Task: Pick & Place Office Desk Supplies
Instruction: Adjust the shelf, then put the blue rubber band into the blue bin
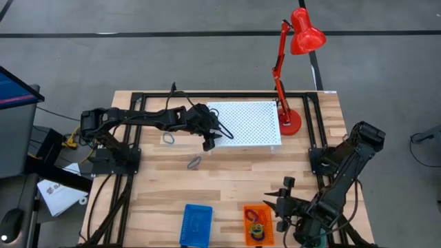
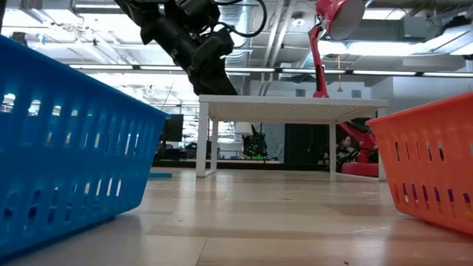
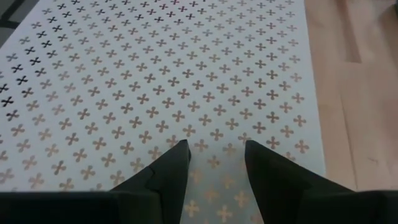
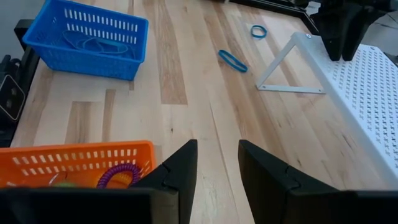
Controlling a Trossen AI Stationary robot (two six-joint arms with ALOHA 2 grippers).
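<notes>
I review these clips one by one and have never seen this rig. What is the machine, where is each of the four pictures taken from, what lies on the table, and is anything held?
Two dark robot arms work at a wooden table. One picture looks straight down, one sits at table level, and one camera rides each wrist. The left gripper hovers open and empty over the white perforated stand, beside a red lamp. The right gripper, open and empty, waits near the orange basket, which holds coloured loops. A blue basket stands beside it. Two blue loops lie loose on the table.
</notes>
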